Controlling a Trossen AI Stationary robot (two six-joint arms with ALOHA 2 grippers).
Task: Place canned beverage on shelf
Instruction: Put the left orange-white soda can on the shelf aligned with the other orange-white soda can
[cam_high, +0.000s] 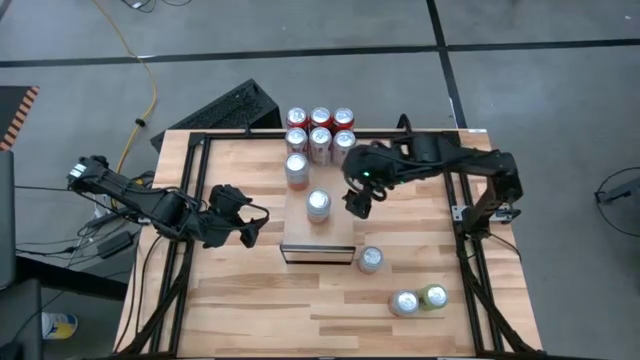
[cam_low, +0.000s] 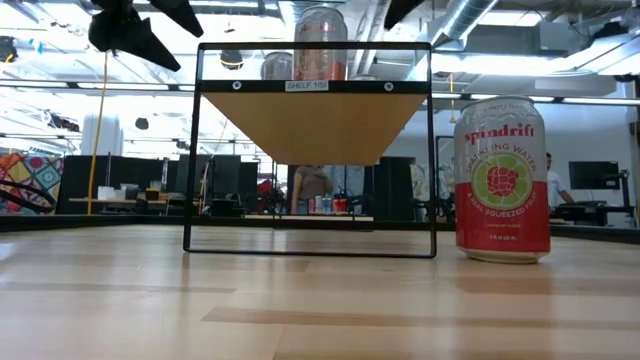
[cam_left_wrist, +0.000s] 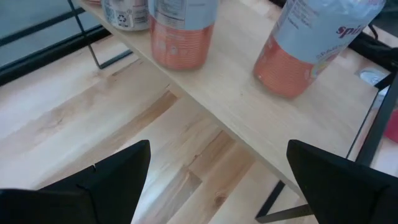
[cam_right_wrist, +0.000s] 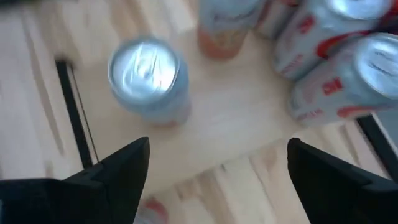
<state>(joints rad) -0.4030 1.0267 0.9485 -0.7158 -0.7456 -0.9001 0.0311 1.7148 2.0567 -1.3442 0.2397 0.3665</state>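
Observation:
The shelf (cam_high: 318, 235) is a narrow raised platform in the middle of the table, and its dark front edge (cam_high: 318, 256) faces the near side. Several red-and-silver cans (cam_high: 320, 130) stand at its far end. One can (cam_high: 297, 166) stands behind a single can (cam_high: 318, 203) at mid-shelf, which also shows in the right wrist view (cam_right_wrist: 148, 70). My right gripper (cam_high: 359, 203) hangs open and empty just right of that single can. My left gripper (cam_high: 246, 226) is open and empty left of the shelf, facing it (cam_left_wrist: 249, 106).
A Spindrift can (cam_high: 370, 260) stands on the table right of the shelf's front, and it also shows in the low view (cam_low: 503, 180). A silver can (cam_high: 404, 303) and a green-topped can (cam_high: 434, 296) stand near the front right. A black box-like object lies beyond the far left corner.

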